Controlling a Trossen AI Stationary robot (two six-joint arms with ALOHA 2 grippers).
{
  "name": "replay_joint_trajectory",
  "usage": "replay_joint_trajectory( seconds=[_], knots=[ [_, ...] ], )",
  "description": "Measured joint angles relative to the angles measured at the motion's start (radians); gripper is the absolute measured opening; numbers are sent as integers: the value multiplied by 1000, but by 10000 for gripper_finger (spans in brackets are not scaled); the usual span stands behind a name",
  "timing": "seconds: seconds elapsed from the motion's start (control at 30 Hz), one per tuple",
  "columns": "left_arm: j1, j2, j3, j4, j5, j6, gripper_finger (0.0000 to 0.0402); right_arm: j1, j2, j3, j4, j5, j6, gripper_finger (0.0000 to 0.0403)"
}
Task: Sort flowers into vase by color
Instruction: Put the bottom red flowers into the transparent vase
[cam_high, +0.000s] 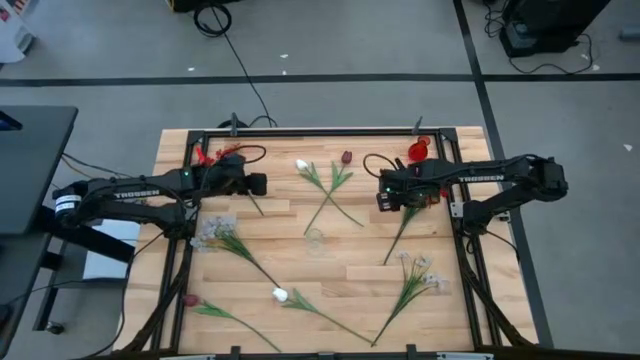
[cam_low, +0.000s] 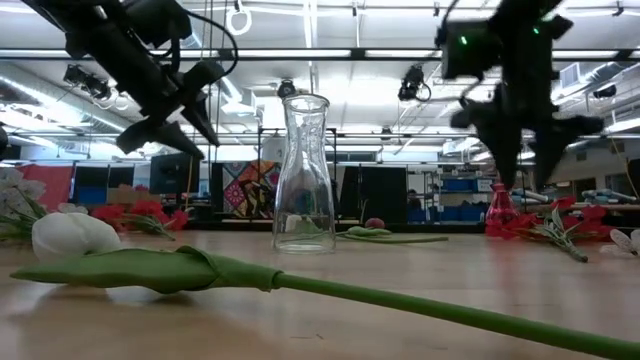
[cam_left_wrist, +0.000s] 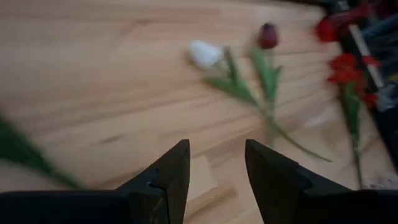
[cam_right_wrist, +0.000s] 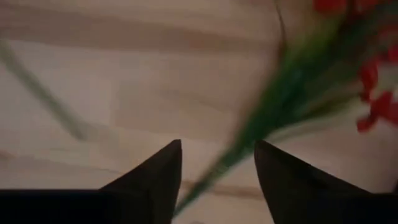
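The table (cam_high: 300, 225) is made of light wooden planks and has a dark metal frame around it. It stands on a grey floor with black tape lines and cables. In the low view, the room behind is a big hall with ceiling lamps, shelves and screens.

One clear glass vase (cam_low: 304, 172) stands near the middle of the table. It is upright and empty.

The flowers lie flat on the wood. I count two white buds: one (cam_high: 302, 165) at the far middle and one (cam_high: 281, 294) at the near middle. There are two dark maroon tulips: one (cam_high: 346, 157) at the far middle and one (cam_high: 190, 300) at the near left. There are two pale sprays: one (cam_high: 213, 232) on the left and one (cam_high: 421, 272) on the near right. There are two red clusters: one (cam_high: 209, 155) at the far left and one (cam_high: 417, 151) at the far right.

The left gripper (cam_left_wrist: 216, 163) hangs above the far left part with its fingers apart and empty. The right gripper (cam_right_wrist: 216, 163) hangs above the far right, fingers apart, over the green stem (cam_right_wrist: 267, 115) of the red flower, without closing on it.
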Motion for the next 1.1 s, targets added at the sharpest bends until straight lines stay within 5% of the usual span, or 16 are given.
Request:
replay_joint_trajectory(
  seconds=[0.23, 0.7, 1.1],
  knots=[
    [6, 0, 0, 15, 0, 46, 160, 5, -31, -163, 78, -113, 188, 243],
    [8, 0, 0, 15, 0, 122, 160, -1, -49, -325, 333, 1, 561, 241],
    [61, 0, 0, 47, 56, 224, 160, 6, -47, -334, 301, 24, 584, 130]
  ],
)
